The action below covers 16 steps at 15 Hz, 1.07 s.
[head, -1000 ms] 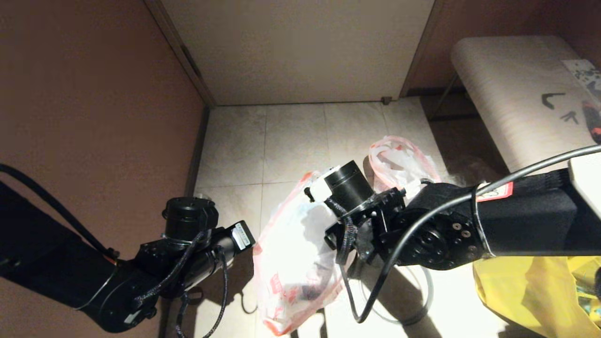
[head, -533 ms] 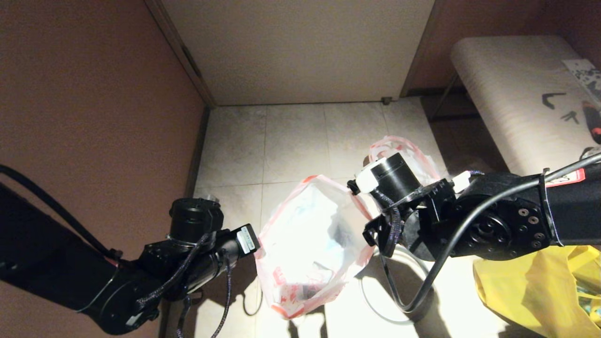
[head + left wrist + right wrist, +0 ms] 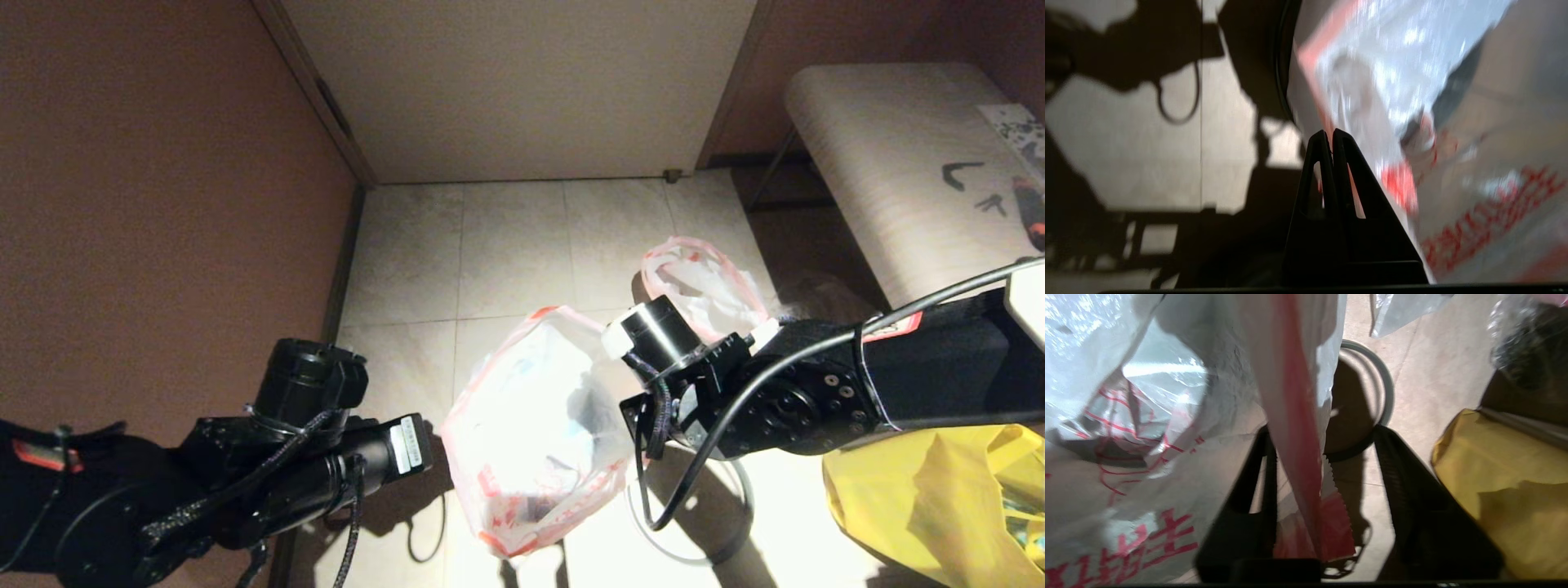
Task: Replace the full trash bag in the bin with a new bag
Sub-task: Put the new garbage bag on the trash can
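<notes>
The new bag (image 3: 531,425), thin white plastic with a red-orange hem and red print, hangs spread open between my two arms. My left gripper (image 3: 1329,132) is shut beside its hem at the bag's left edge (image 3: 445,429). My right gripper (image 3: 1322,430) stands open, and the bag's red hem (image 3: 1298,457) hangs between its fingers against one of them. The bin (image 3: 1386,388) shows as a grey hoop (image 3: 694,562) around a dark inside, on the floor under the right arm. The full trash bag (image 3: 694,278), with its pink hem, lies behind the right wrist; no bottles show.
A big yellow bag (image 3: 931,498) sits on the floor at the right. A crinkly clear bag with dark contents (image 3: 1523,343) lies beside it. A pale bench (image 3: 890,163) stands at the back right. A brown wall (image 3: 163,204) runs close along the left.
The right wrist has swung to the right and the bag's mouth has spread wide. The left arm has risen a little and drawn back slightly, still at the bag's left edge.
</notes>
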Tool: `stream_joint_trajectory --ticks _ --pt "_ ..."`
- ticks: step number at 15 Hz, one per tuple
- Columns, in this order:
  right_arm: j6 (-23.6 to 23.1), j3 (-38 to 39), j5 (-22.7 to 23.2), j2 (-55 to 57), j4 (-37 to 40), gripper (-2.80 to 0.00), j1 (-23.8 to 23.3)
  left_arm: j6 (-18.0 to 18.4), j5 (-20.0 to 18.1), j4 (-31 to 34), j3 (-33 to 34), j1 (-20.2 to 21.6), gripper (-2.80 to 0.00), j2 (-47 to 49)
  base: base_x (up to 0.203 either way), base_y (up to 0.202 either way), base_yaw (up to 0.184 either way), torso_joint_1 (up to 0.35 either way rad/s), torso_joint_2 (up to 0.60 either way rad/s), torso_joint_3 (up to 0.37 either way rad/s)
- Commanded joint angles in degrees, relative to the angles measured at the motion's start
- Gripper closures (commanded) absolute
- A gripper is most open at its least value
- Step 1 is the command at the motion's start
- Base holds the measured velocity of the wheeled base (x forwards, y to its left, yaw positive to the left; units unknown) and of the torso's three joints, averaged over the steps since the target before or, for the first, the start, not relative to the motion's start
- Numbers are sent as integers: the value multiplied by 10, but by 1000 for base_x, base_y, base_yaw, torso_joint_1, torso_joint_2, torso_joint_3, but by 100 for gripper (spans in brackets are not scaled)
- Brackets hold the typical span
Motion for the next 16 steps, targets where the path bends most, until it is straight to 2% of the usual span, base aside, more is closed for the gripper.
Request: stream_joint_trajectory --ticks 1,4,7,8,10,11,13,16 --pt "21 -7 6 -3 1 0 -1 -26 1 104 -17 -15 0 -41 0 0 0 0 0 0" --pt "45 -12 8 -5 -1 0 -1 -76 -1 145 -26 -51 0 -24 0 0 0 0 0 0" --pt "54 -12 9 -3 -1 0 -1 -99 -1 142 -39 -64 0 15 0 0 0 0 0 0" --pt "54 -12 9 -3 -1 0 -1 -100 -4 141 -47 -64 -280 13 0 0 0 0 0 0" --pt "54 -12 8 -3 -3 0 -7 -115 -7 147 -56 -65 -280 -3 0 0 0 0 0 0" --pt "54 -12 8 -2 -3 0 -8 -135 -12 147 -55 -65 -280 -14 0 0 0 0 0 0" --pt "54 -13 8 2 -5 0 -7 -162 -42 149 -56 -63 -280 -22 0 0 0 0 0 0" --pt "54 -13 9 5 -27 0 -7 -164 -45 144 -59 -62 -280 22 0 0 0 0 0 0"
